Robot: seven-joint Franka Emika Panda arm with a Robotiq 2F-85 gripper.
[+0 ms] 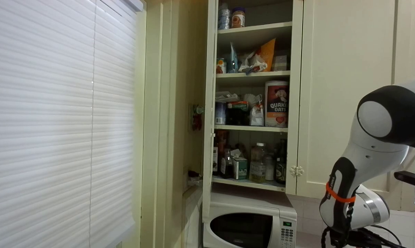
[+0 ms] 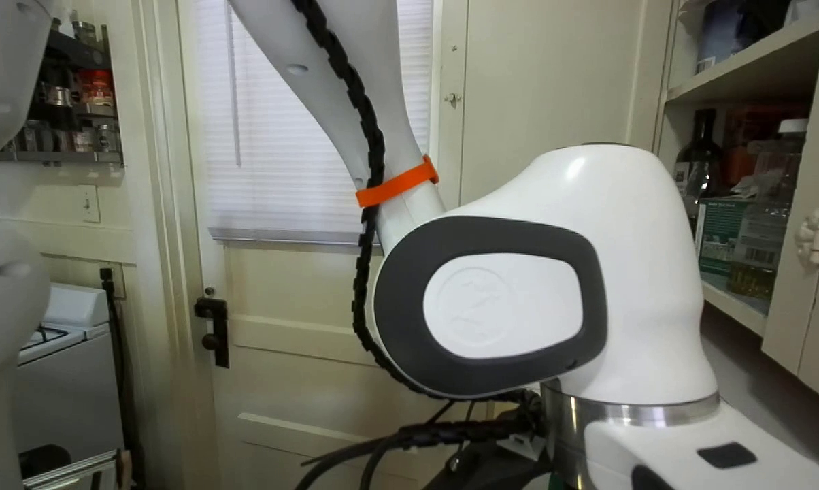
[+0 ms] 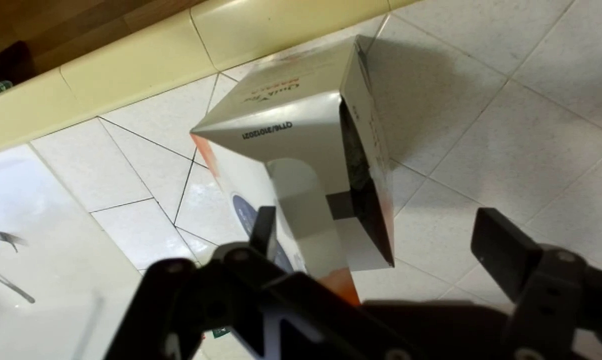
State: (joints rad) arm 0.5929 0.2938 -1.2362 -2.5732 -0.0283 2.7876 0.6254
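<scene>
Spread wide, the gripper (image 3: 382,237) sits at the near edge of the wrist view with nothing clamped in it. Nearest to it is a cardboard box (image 3: 306,155), resting on a tiled countertop (image 3: 471,150), with a dark gap along its right side. The finger at left (image 3: 264,229) overlaps the box's left face in that view, and I cannot tell whether it touches; the finger at right (image 3: 503,252) stands apart from the box, over tile. To the left lies a white basin (image 3: 56,260) with two metal utensils (image 3: 6,284) in it; yellow tile edging (image 3: 141,70) runs along the far side. In an exterior view, the arm (image 1: 380,158) hangs to the right of an open cabinet (image 1: 250,128) and a microwave (image 1: 242,227); the box shows in neither exterior view.

Judging by the pose, this looks like lining up with the box, no grip made. Closing on it from here would probably call for centring, since the box sits nearer the finger at left.
</scene>
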